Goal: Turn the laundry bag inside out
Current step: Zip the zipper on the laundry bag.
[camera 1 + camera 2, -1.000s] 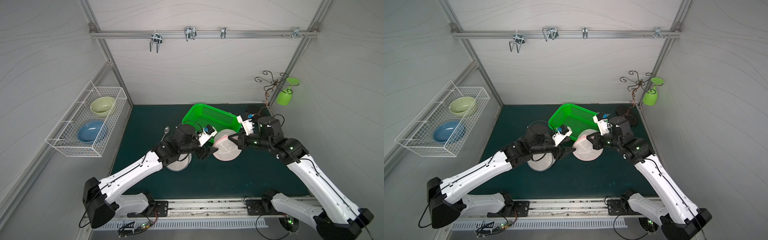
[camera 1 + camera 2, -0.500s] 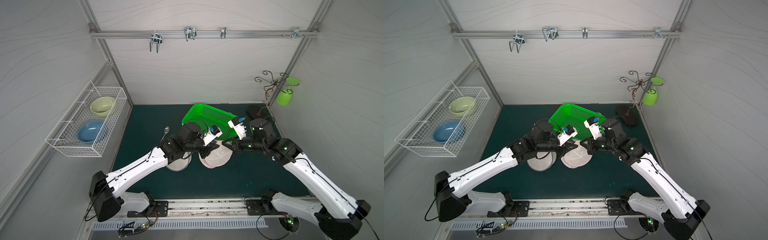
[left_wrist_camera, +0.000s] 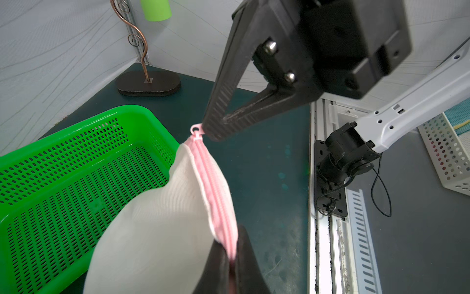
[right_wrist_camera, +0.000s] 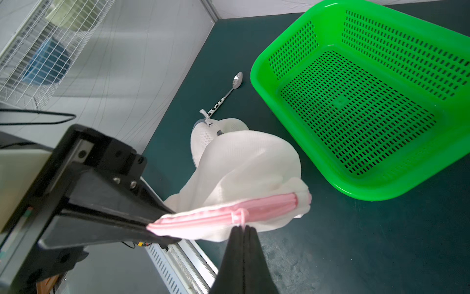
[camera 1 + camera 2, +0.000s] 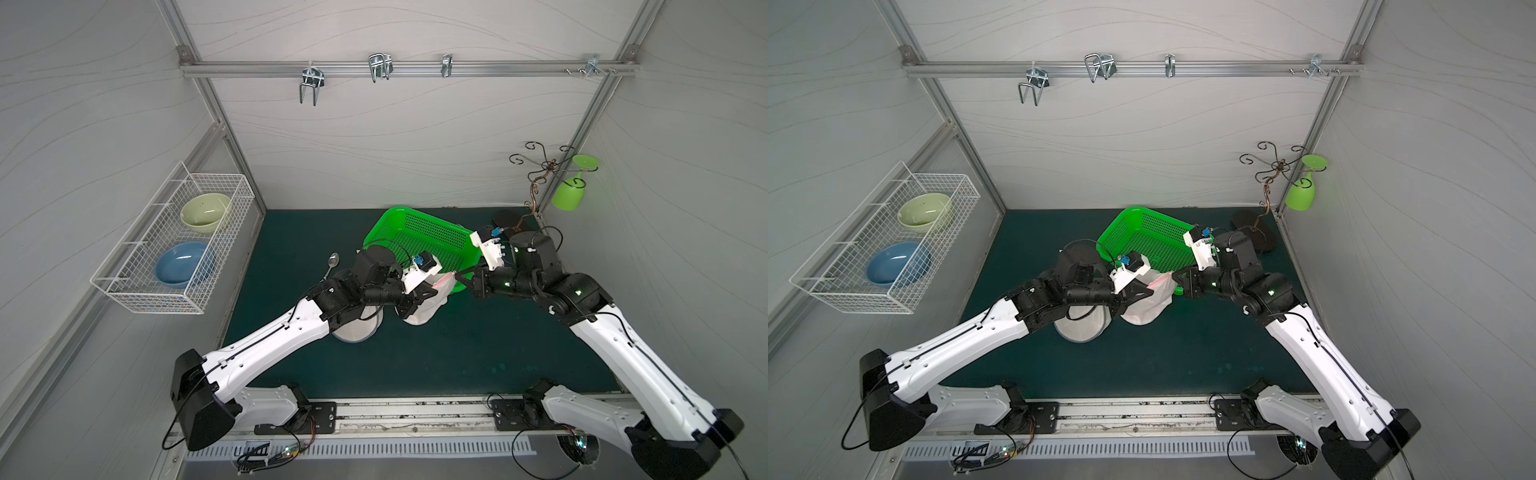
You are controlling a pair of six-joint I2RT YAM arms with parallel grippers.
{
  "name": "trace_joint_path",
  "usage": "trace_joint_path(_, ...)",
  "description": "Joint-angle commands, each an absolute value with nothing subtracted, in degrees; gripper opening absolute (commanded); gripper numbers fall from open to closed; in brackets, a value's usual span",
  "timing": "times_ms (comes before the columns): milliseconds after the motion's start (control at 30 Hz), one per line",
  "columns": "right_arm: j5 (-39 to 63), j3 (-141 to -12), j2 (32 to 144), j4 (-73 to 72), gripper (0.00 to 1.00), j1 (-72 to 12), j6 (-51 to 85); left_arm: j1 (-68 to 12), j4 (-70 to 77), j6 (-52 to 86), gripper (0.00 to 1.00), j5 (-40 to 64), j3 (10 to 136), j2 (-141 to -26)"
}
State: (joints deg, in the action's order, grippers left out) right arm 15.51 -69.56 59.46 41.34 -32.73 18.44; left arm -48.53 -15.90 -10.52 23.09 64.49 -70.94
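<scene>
Left wrist view shows the left fingers (image 3: 248,259) clenched on the pink zipper (image 3: 216,198) of the mesh laundry bag (image 3: 157,229), stretched between the arms over the counter (image 3: 267,178). The right fingers (image 3: 221,109) pinch its pull tab (image 3: 196,129). Likely unzipping: left should anchor while right draws the tab straight, zipper taut.

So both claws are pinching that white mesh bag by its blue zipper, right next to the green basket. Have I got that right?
Not quite: the zipper is pink, not blue, as the right wrist view shows plainly. The rest holds: the left gripper and the right gripper both pinch the white mesh bag at that zipper, next to the green basket.
</scene>
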Motion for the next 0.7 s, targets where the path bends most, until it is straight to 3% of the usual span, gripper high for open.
trace_joint_path(0, 13.98, -68.53, 58.82, 42.56, 0.00, -30.74, 20.07, -48.75, -11.95, -11.34, 0.00, 24.72, 63.25, -68.20)
trace_joint_path(600, 15.83, -66.96, 59.82, 41.96, 0.00, -30.06, 20.34, -48.69, -0.38, -5.29, 0.00, 27.77, 58.22, -65.16)
trace_joint_path(633, 16.17, -67.13, 59.47, 41.48, 0.08, -29.96, 20.37, -48.65, -0.27, -4.67, 0.00, 27.69, 57.90, -65.45)
trace_joint_path(667, 16.23, -67.02, 58.94, 41.00, 0.24, -29.61, 20.30, -48.46, -0.26, -4.07, 0.00, 27.75, 57.51, -65.77)
